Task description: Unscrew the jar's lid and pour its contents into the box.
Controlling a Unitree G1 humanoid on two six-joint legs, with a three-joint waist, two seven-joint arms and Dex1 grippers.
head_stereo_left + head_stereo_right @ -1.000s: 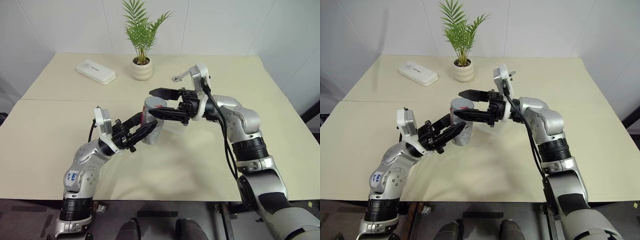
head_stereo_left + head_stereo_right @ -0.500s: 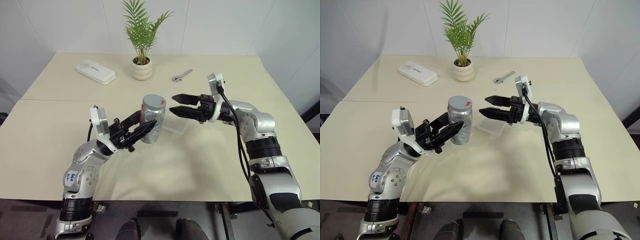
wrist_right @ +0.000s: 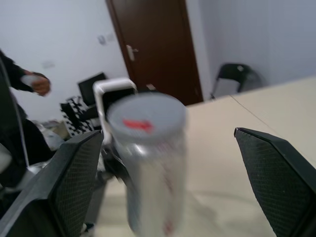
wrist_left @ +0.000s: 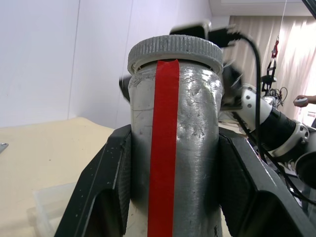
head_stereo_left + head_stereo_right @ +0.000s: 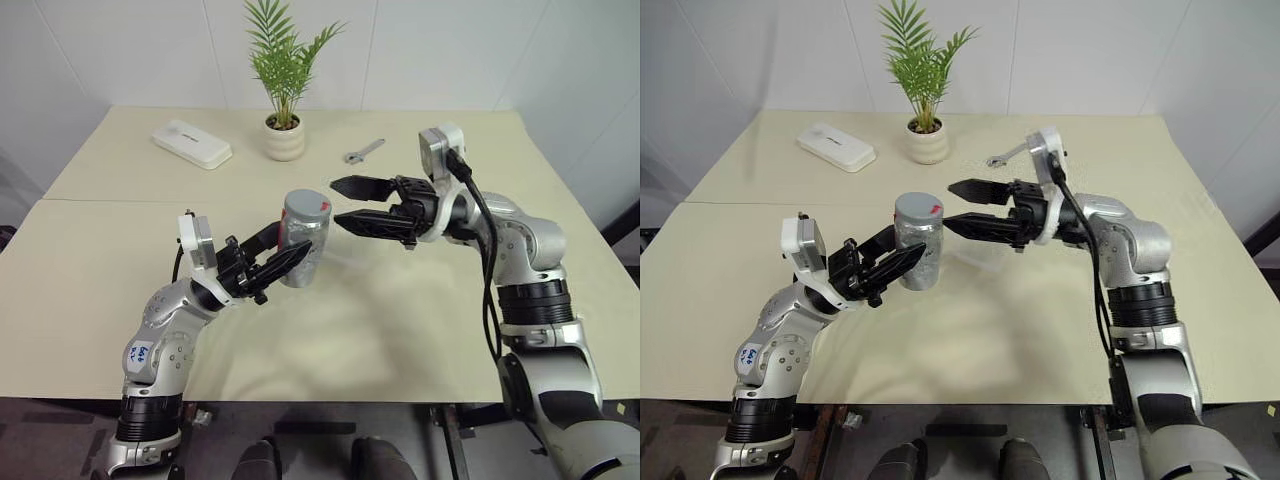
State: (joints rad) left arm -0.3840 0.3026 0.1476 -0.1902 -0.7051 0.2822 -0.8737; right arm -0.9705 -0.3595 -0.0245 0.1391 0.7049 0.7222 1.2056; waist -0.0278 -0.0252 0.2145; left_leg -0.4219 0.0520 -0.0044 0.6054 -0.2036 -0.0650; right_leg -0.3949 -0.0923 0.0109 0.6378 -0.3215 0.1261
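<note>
Silvery-grey, the jar (image 5: pixel 303 238) is clamped upright by the left gripper (image 5: pixel 283 254), lid (image 5: pixel 306 203) on; the right gripper (image 5: pixel 347 205), spread wide, is held just beside the lid.

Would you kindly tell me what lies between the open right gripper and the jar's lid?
Nothing: in the left eye view, the right gripper stands just beside the lid, apart from it, with bare air between.

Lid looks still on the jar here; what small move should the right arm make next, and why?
Probably bring the open right gripper over the lid and close on it. The left gripper holds the jar upright, lid on, and the right fingers stand beside it.
</note>
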